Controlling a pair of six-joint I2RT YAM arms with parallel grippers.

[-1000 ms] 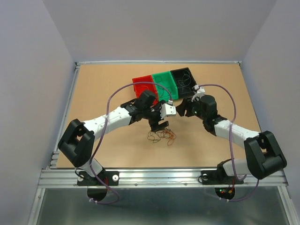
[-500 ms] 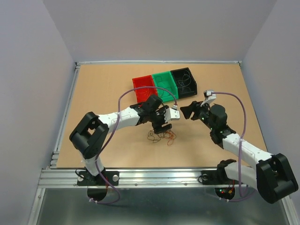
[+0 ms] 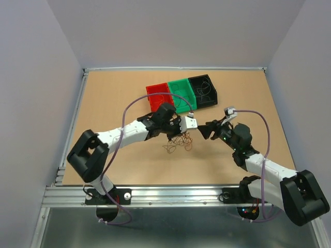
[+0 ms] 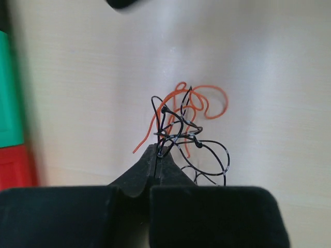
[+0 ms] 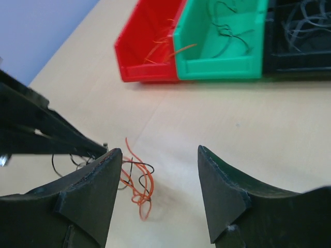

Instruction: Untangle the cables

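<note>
Left gripper [image 4: 156,151] is pinched tight on a black strand, and the right gripper [image 5: 159,151] hangs wide open close by. Tan table [image 3: 111,103], then a red bin [image 3: 158,95], green bin [image 3: 181,93] and black bin [image 3: 203,89] in a row at the back. The cables [image 4: 182,126] are a small clump mid-table, right at the left fingertips.

Bright, even light is received from overhead. Soft shadows are cast on the counter [image 3: 114,98]. In the left wrist view the near fingers [image 4: 207,212] are blurred; the wires [image 4: 179,132] are rendered sharp, the bins [image 5: 217,67] slightly soft.
</note>
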